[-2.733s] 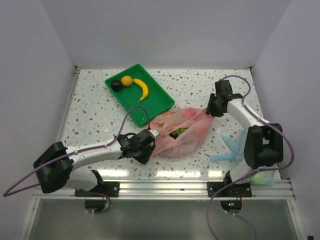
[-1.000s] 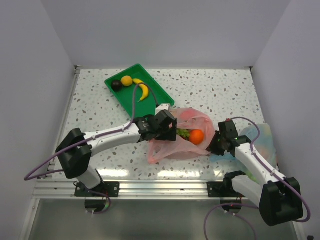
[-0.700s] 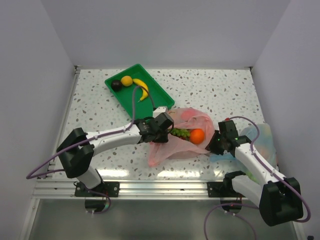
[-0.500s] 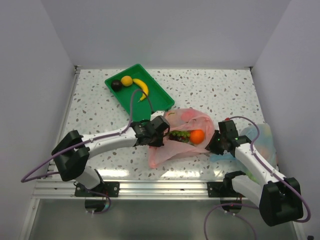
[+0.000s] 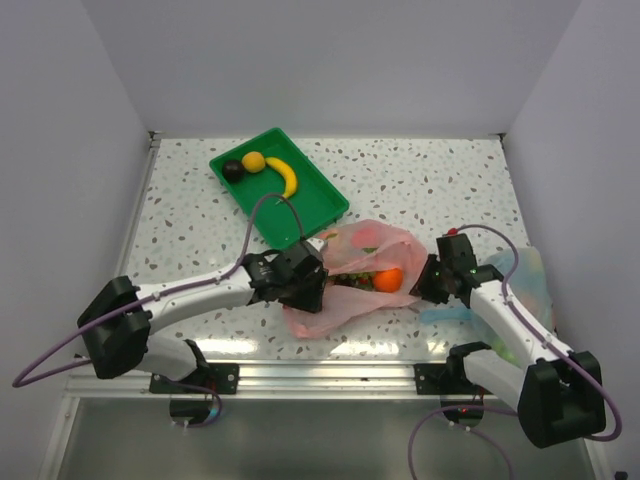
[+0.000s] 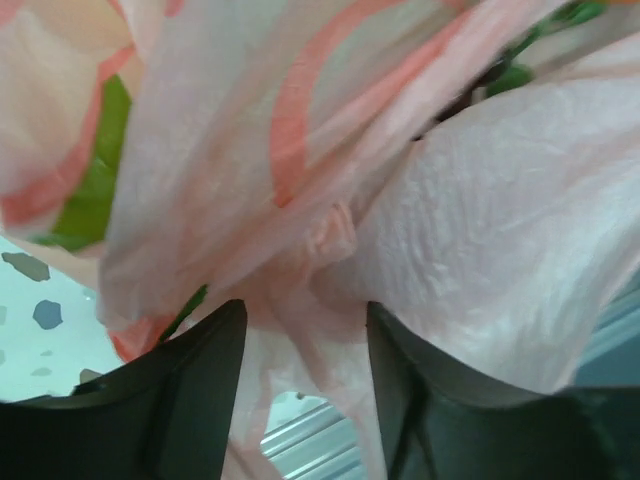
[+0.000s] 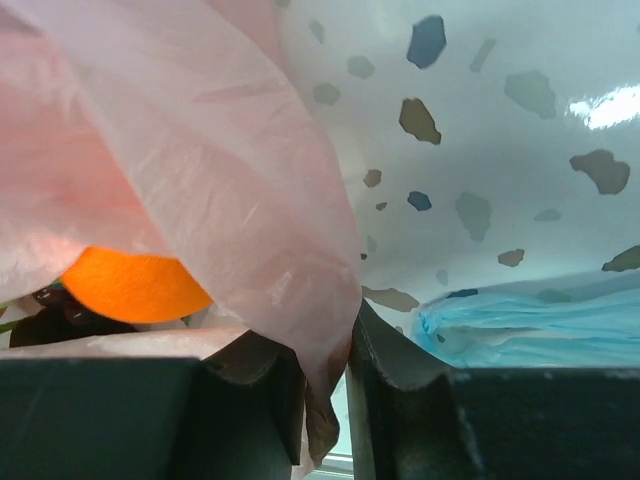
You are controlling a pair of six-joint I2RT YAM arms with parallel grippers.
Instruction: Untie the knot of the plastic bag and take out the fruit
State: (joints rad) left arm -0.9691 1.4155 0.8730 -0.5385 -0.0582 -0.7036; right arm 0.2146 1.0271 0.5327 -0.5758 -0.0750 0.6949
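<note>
The pink plastic bag (image 5: 345,300) lies crumpled in the middle of the table, its mouth slack. Fruit shows inside: an orange (image 5: 388,280) beside dark grapes (image 5: 352,283). My left gripper (image 5: 308,285) is at the bag's left side. In the left wrist view its jaws stand apart, and loose pink film (image 6: 300,330) hangs between them without being pinched. A green piece (image 6: 95,160) shows through the film. My right gripper (image 7: 325,390) is shut on a fold of the bag's right edge, with the orange (image 7: 130,285) just left of it. The knot is hidden.
A green tray (image 5: 310,205) at the back left holds a black round fruit (image 5: 232,170), a yellow fruit (image 5: 254,161) and a banana (image 5: 286,176). A pale blue bag (image 5: 520,285) lies at the right, close beside my right gripper (image 5: 432,280).
My left gripper has moved a little up and to the right, and is still at the bag's left side. The right gripper still holds the bag's right edge and has moved toward the near side.
</note>
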